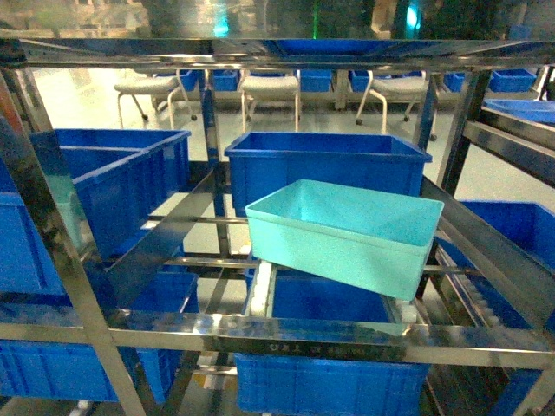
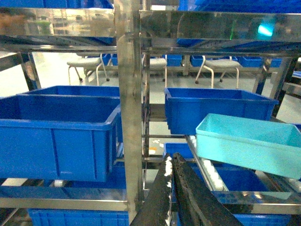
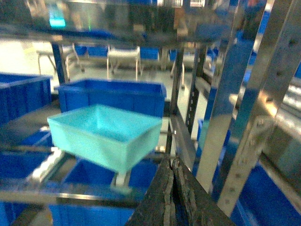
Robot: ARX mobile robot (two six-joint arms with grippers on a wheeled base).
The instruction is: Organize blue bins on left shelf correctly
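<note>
A light turquoise bin (image 1: 347, 230) lies empty and skewed on the roller rails of the left shelf (image 1: 303, 334), in front of a royal-blue bin (image 1: 325, 165). In the left wrist view my left gripper (image 2: 170, 160) is shut and empty, outside the front rail, with the turquoise bin (image 2: 249, 143) up to its right. My right gripper (image 3: 173, 162) is also shut on nothing, below and right of the turquoise bin (image 3: 106, 134). Neither gripper touches a bin. Neither shows in the head view.
More royal-blue bins (image 1: 113, 186) fill the left bay, and others (image 1: 329, 381) sit on the tier below. A steel post (image 2: 129, 117) stands just left of my left gripper; a perforated post (image 3: 249, 113) stands right of my right gripper. Chairs (image 1: 269, 87) stand beyond the rack.
</note>
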